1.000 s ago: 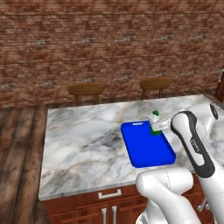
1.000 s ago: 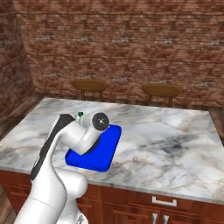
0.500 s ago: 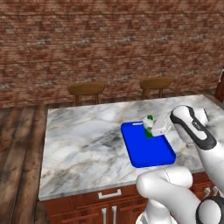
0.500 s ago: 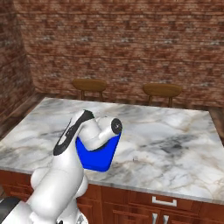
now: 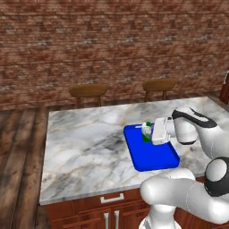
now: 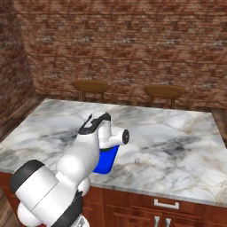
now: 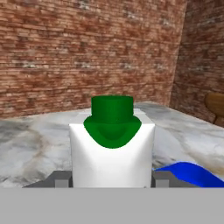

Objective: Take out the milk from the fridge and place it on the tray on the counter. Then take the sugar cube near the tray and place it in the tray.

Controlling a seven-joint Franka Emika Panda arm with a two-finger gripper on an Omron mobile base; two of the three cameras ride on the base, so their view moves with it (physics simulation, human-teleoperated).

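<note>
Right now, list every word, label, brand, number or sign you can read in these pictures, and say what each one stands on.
None: no readable text anywhere.
The milk carries a green marking and green cap, but no letters or numbers.
The tray is plain blue, unmarked.
The counter shows marble veining, no writing.
The brick wall and chairs bear no signs.

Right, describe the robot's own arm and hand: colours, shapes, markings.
The arm is glossy white, built of fat rounded links with dark grey to black bands at the joints and a round dark-centred cap on one joint in the right base view. The hand is a boxy white block; its two small fingertips are dark grey.
</note>
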